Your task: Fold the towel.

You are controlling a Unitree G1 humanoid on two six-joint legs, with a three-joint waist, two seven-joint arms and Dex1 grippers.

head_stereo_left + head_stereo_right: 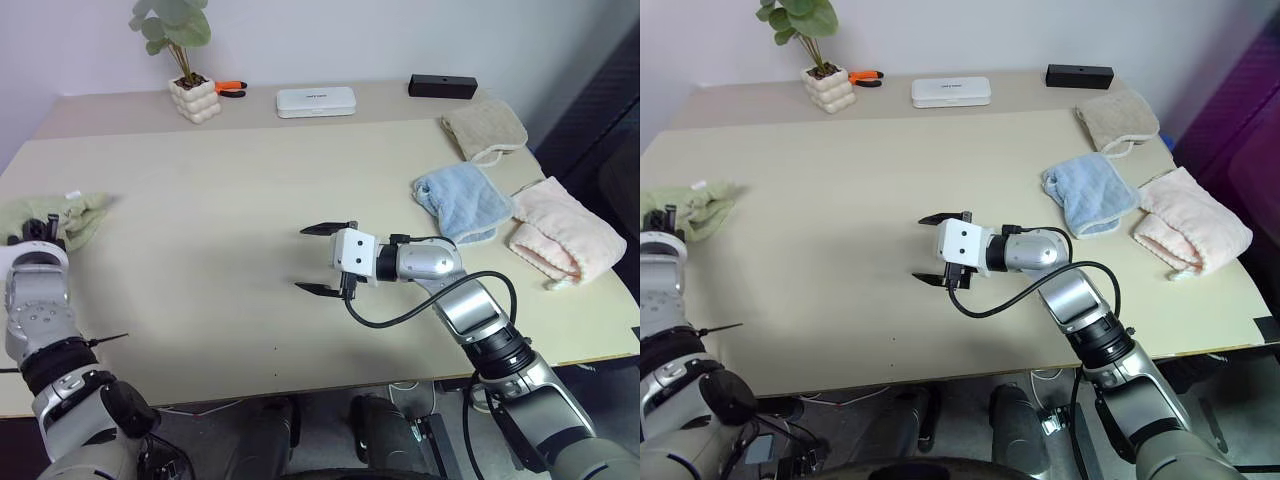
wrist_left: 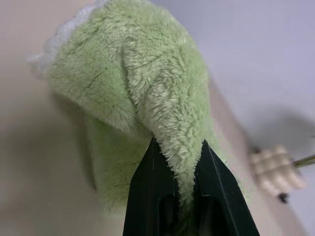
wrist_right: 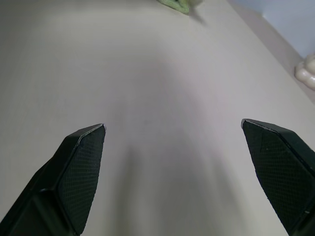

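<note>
Left gripper point(image 2: 177, 157): black fingers pressed together on a ridge of the light green terry cloth towel point(image 2: 142, 98), pinching the fluffy fold between the two tips. Seen at the far left edge of the head views, low over the table, pointing forward and to the left, silver forearm leading back toward the lower left corner.

Right gripper point(image 1: 322, 259): black fingers spread wide apart, holding nothing, hanging over the bare middle of the table. Pointing to the left, white wrist block and silver forearm behind it, a black cable looping under the arm. Between the textured finger pads point(image 3: 81, 167) just plain tabletop, with a small green patch of the towel far ahead.

Towel bunched and crumpled at the far left side of the table point(image 1: 75, 215), not flat, with a whitish edging and a small white tag sticking up on top. Lifted into a peak where clamped, the rest drooping down to the surface.

Beige wooden table point(image 1: 250, 180), smooth, against a pale wall. At the back: a white bubbly pot with a green round-leaved plant point(image 1: 192, 97), orange-handled pliers point(image 1: 230, 88) just beside it, a flat white rectangular box point(image 1: 315, 101), a black rectangular block point(image 1: 442, 86). On the right side, well apart from the green towel: a folded beige towel point(image 1: 484, 128), a folded light blue towel point(image 1: 462, 200), a folded pink towel point(image 1: 562, 232).
</note>
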